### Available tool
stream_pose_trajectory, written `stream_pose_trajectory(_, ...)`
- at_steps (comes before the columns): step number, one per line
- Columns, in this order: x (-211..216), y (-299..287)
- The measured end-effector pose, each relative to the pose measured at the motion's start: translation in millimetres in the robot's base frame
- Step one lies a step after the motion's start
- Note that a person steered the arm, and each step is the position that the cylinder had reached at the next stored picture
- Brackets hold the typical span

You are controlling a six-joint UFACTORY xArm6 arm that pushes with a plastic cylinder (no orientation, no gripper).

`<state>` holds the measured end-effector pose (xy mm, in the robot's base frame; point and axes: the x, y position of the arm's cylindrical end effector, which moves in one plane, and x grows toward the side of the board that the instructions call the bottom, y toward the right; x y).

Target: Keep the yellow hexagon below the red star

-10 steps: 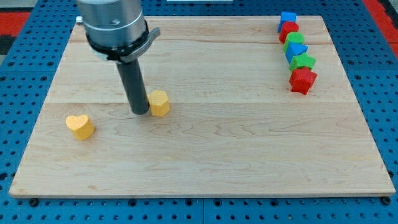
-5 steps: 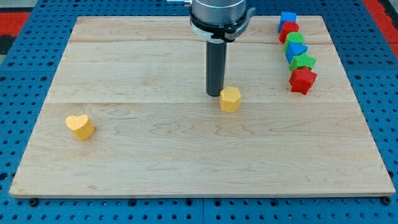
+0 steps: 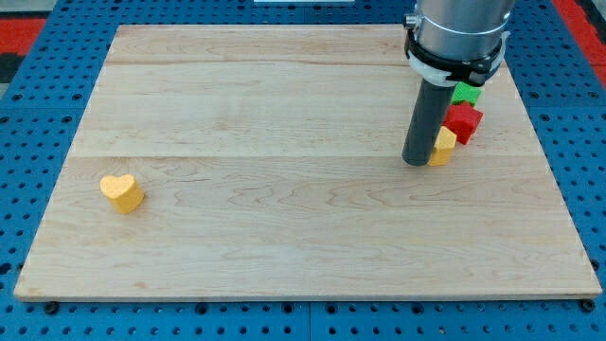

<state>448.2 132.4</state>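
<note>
1. Tip-wise: my tip (image 3: 417, 163) is down on the board (image 3: 284, 237), over toward the view's right, and it sits right against the view's left side of the yellow hexagon (image 3: 442, 147). Looks like touching, no gap I can make out. It's just a plain rod, so nothing on it opens, closes or clamps onto anything.
2. That yellow hexagon is only hidden behind the rod at its left edge; I see most of it. It sits just below and a bit to the left of the red star (image 3: 463, 121), and the two look like they're touching or very nearly so. Can't say for sure from this angle.
3. So as things lie, the hexagon is on the lower side of the star in the view, slightly off to the view's left rather than straight under it.
4. Right above the red star there's a green block (image 3: 465, 93), tucked partly behind the arm's body. Shape I can't really call with that much covered. It's snug against the star's top.
5. Way over at the view's left, well apart from everything else, a yellow heart (image 3: 122, 191) sits alone near the board's lower-left area.
6. Under the board is a blue pegboard table (image 3: 28, 313).
</note>
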Motion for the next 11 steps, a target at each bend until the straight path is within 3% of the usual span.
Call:
stream_pose_trajectory(4, -31.6, 37.6)
stream_pose_trajectory(11, 29.2, 54.8)
